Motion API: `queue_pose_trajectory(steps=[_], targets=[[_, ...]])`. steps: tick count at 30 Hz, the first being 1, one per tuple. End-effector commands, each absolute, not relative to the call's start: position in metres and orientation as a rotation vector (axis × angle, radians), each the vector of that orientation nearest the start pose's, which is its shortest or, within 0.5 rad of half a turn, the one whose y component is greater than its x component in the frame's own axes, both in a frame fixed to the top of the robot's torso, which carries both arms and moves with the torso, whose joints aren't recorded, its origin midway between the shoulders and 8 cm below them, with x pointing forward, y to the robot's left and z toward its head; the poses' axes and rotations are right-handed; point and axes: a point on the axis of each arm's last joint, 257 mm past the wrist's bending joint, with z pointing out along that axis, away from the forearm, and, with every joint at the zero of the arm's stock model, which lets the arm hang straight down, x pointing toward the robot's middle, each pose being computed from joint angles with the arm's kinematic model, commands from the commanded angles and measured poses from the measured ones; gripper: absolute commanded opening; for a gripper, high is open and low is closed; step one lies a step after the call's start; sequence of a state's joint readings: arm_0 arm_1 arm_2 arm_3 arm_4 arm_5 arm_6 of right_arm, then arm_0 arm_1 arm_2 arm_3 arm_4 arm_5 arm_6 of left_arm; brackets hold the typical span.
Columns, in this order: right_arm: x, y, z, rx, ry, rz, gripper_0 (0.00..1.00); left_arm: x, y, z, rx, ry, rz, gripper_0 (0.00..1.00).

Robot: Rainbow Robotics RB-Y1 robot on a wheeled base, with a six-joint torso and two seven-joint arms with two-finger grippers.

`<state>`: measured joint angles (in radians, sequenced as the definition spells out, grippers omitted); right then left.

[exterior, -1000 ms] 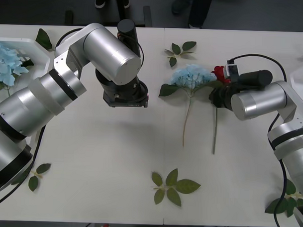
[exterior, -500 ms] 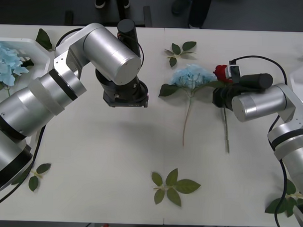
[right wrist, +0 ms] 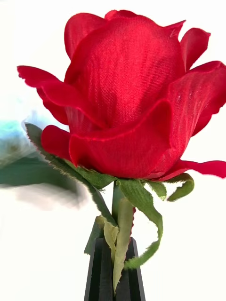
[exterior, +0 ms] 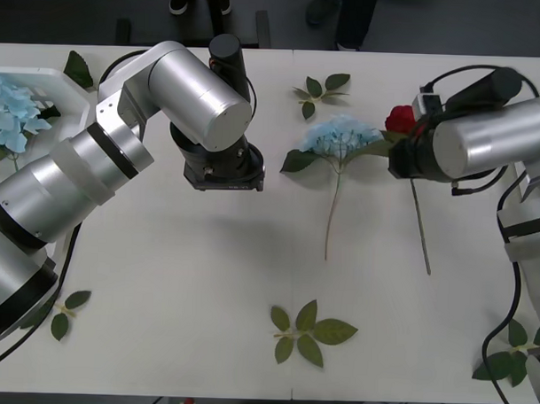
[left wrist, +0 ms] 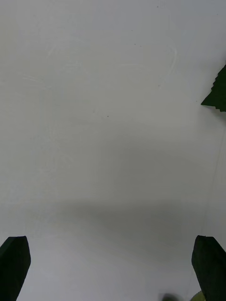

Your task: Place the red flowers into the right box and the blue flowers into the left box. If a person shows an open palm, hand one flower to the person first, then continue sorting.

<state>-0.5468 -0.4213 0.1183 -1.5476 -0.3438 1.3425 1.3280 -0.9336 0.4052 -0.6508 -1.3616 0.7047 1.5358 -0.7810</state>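
A red flower [exterior: 400, 118] hangs above the table at the right, its thin stem trailing down toward me. My right gripper [right wrist: 114, 277] is shut on that stem just under the bloom [right wrist: 127, 94], and in the front view it sits at the wrist [exterior: 410, 163]. One blue flower [exterior: 343, 135] lies on the table just left of the rose. More blue flowers [exterior: 7, 113] lie in the left box [exterior: 53, 74] at the far left. My left gripper [left wrist: 110, 270] is open over bare table, left of the middle. The right box is hidden behind my right arm.
Green leaf sprigs lie at the far middle [exterior: 323, 87], near middle [exterior: 305, 332], near left [exterior: 67, 310], near right [exterior: 508, 363] and beside the left box [exterior: 78, 68]. People's legs [exterior: 352, 19] stand beyond the far table edge.
My right gripper has lifted the red rose off the table and carried it right, away from the blue flower; its stem swung right. The left arm has not moved.
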Motion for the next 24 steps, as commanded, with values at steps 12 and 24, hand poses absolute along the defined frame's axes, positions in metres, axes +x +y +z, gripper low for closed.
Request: queue_pose_trajectory(steps=[12,24], targets=[[0.519,-0.398,-0.120,0.045,2.458,-0.185,0.00,0.528,0.077,-0.222,0.059,2.731,-0.121,1.00],[0.467,-0.579,-0.130,0.124,2.544,-0.488,0.00,0.529,0.078,-0.223,0.068,2.729,-0.116,1.00]])
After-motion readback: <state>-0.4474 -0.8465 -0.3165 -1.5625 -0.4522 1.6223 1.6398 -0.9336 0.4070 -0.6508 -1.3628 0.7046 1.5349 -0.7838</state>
